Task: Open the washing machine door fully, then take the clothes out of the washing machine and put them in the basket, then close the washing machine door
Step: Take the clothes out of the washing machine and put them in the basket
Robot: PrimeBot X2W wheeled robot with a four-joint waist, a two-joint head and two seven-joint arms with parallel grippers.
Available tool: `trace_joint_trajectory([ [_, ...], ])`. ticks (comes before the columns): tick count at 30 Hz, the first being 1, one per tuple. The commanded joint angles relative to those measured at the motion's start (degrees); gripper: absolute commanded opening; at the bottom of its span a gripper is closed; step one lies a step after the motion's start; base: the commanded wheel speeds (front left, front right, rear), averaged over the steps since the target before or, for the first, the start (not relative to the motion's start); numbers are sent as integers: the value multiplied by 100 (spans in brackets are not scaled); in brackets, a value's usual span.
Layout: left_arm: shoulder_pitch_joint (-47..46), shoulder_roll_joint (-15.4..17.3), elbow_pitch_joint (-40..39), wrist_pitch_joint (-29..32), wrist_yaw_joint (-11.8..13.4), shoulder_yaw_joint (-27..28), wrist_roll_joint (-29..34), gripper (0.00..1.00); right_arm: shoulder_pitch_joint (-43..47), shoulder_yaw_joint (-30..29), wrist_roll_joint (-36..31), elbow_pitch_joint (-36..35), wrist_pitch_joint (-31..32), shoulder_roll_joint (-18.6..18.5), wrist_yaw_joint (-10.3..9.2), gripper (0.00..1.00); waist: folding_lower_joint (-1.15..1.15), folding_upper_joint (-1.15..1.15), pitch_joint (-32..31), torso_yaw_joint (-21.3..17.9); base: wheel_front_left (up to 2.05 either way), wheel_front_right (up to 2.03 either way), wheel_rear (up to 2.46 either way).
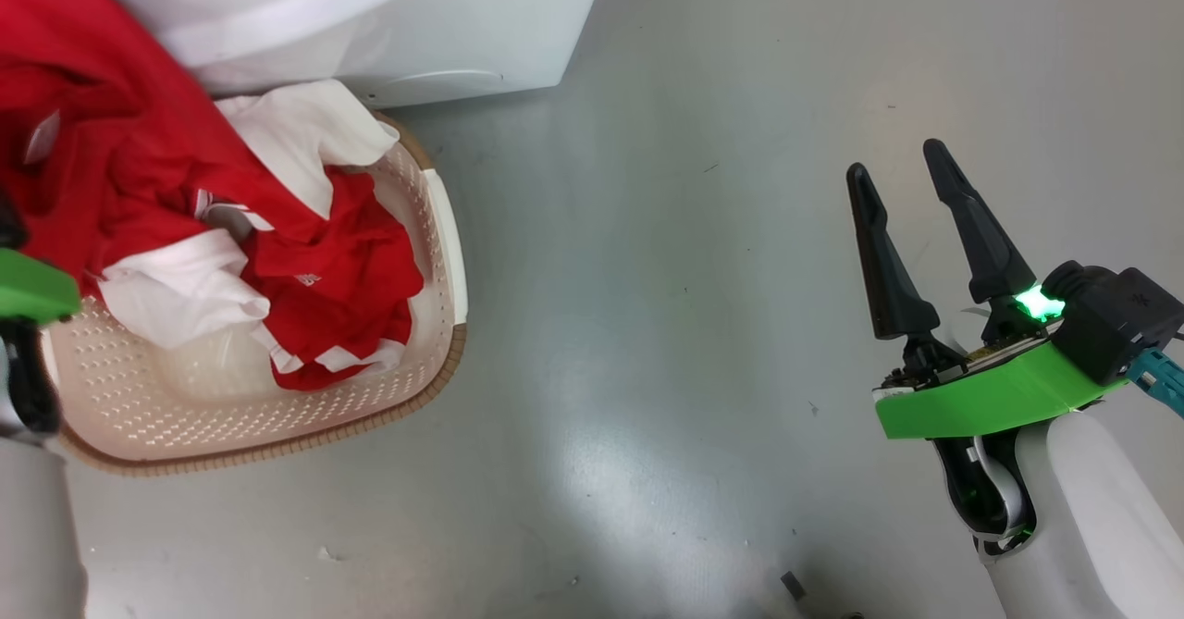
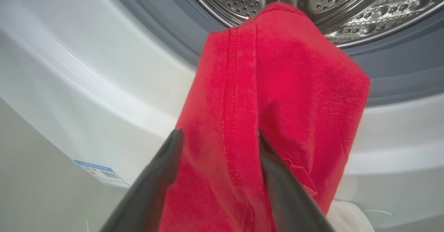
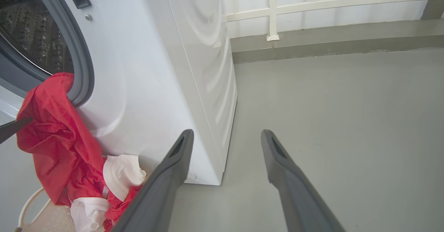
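Red and white clothes [image 1: 342,277] fill the cream basket [image 1: 277,434], which stands on the floor against the white washing machine [image 1: 388,27]. One red garment [image 3: 52,138] hangs from the grey gasket of the drum opening down into the basket [image 3: 31,204]. My left gripper [image 2: 216,135] is open in front of the steel drum [image 2: 347,3], and this red cloth [image 2: 284,86] drapes between and over its spread fingers. My right gripper [image 1: 895,158] is open with nothing in it, over bare floor to the right of the machine. The washing machine door is out of view.
Grey floor stretches to the right of the machine [image 3: 145,69]. A white railing [image 3: 274,10] over a low curb closes the far side. A small blue label [image 2: 102,173] sits on the machine's front. A small dark scrap [image 1: 793,585] lies on the floor.
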Motion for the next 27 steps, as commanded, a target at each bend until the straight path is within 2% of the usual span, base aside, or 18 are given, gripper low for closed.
trace_joint_trajectory([
  [1,-35,315,8,-28,29,152,82,100,58,99,4,-117,-36,1,36,100,0,0,-6,-13,0,0,0],
  [3,-158,376,193,-28,26,178,99,100,62,90,2,-122,-36,1,36,100,0,0,-5,-22,0,0,0],
  [4,-210,398,265,-28,17,189,104,83,61,88,0,-123,-36,-1,36,100,0,0,-4,-27,0,0,0],
  [5,-253,416,330,-28,2,189,114,54,59,86,-2,-125,-36,-3,36,100,0,0,-2,-31,0,0,0],
  [6,-289,433,372,-28,-27,177,130,3,57,81,-4,-128,-36,-2,36,100,0,0,0,-35,0,0,0],
  [7,-316,437,397,-28,-62,160,140,0,57,73,-6,-131,-36,0,36,100,0,0,-2,-36,0,0,0],
  [14,-164,308,310,-28,-195,131,189,0,79,34,-17,-138,-36,7,36,100,0,0,-24,8,0,0,0],
  [21,446,-105,-125,-28,-329,-65,260,0,78,1,-20,-148,-36,3,36,100,0,0,-32,84,0,0,0],
  [27,1009,-463,-220,-28,-391,-491,314,0,94,-3,-22,-160,-36,-12,36,100,0,0,-27,129,0,0,0],
])
